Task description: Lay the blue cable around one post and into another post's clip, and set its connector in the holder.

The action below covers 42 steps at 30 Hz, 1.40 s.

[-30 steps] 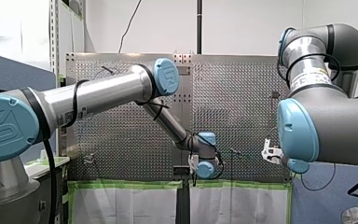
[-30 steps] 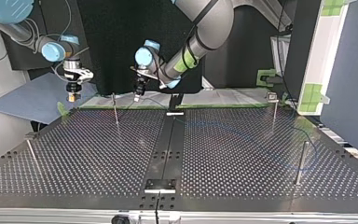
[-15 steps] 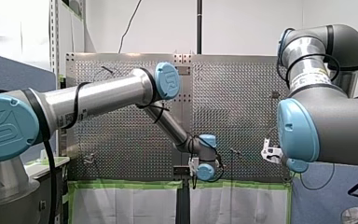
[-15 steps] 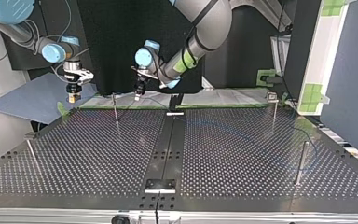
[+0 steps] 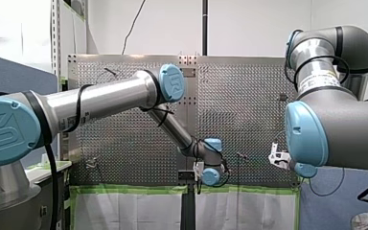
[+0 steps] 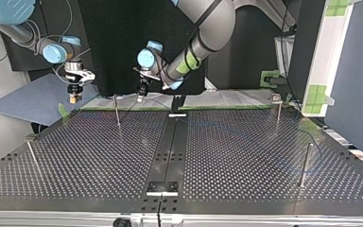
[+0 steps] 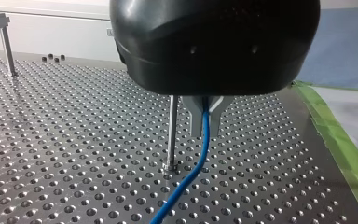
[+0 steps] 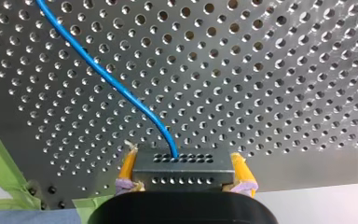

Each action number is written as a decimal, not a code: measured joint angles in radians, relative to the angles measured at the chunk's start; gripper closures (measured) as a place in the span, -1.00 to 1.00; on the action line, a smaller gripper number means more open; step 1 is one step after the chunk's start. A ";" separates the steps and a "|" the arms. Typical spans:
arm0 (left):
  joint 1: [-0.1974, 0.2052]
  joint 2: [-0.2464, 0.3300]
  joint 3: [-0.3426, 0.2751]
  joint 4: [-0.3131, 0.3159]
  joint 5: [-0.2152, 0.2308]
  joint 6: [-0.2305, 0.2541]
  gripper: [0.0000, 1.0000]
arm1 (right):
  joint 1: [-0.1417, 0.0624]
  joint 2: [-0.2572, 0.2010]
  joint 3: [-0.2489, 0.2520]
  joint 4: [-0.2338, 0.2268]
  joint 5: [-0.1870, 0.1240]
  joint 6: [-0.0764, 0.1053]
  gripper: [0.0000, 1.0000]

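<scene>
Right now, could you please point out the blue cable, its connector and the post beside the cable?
blue cable (image 7: 205, 135): left wrist view, its straight upper stretch.
connector (image 8: 184, 170): right wrist view, middle of its grey face.
post (image 7: 171, 130): left wrist view, middle of its shaft.

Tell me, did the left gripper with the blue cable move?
No: in the top view my left gripper has stayed in the same place, by the thin post beside it.

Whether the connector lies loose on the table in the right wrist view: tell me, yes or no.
No: the connector is gripped between my right gripper's yellow-padded fingers, off the table.
</scene>
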State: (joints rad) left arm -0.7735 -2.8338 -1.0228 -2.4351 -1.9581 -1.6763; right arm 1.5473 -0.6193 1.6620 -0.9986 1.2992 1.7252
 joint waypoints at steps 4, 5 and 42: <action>0.000 0.000 0.000 -0.001 0.000 0.000 1.00 | 0.001 0.015 -0.005 0.002 0.000 -0.002 1.00; 0.000 0.000 0.000 -0.001 0.000 0.000 1.00 | 0.001 0.019 -0.008 0.005 0.000 -0.003 1.00; 0.022 -0.001 0.028 -0.002 0.025 -0.005 1.00 | 0.008 0.034 -0.088 0.052 -0.005 -0.011 1.00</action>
State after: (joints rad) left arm -0.7519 -2.8349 -0.9947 -2.4376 -1.9330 -1.6812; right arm 1.5554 -0.5850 1.5737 -0.9463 1.2942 1.7140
